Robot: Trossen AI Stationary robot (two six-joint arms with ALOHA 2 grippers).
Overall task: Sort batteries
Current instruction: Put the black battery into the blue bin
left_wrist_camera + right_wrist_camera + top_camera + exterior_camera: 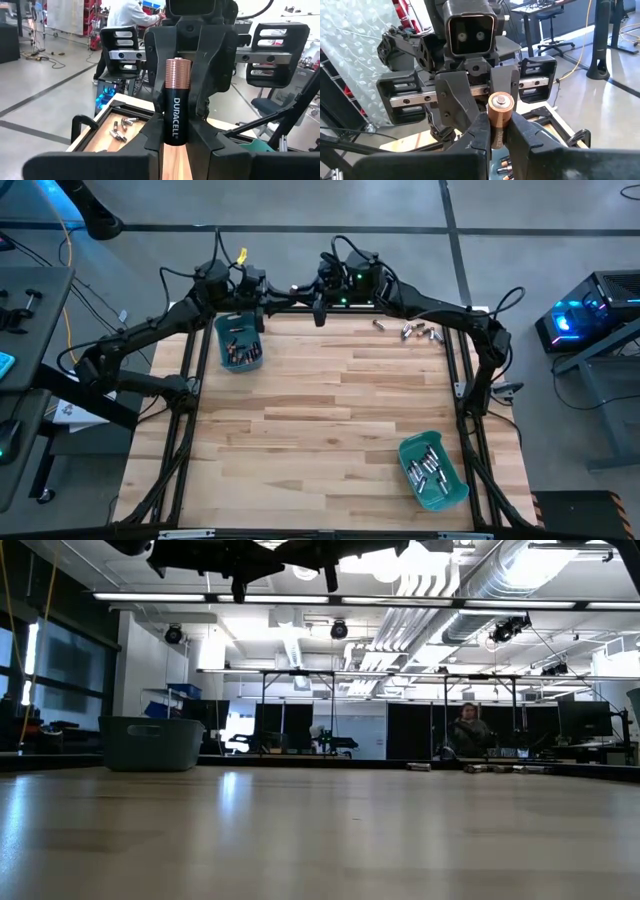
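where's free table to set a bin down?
Free: the table's whole middle, between the far-left teal bin and the near-right teal bin; also the near-left corner. Crowded: the far edge, where the left claw and right claw meet on one battery, and the loose batteries far right.

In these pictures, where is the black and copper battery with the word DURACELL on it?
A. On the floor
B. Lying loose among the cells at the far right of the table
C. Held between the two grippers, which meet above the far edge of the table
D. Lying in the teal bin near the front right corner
C: the battery stands between the left gripper fingers with the right gripper closed on it too, facing each other.
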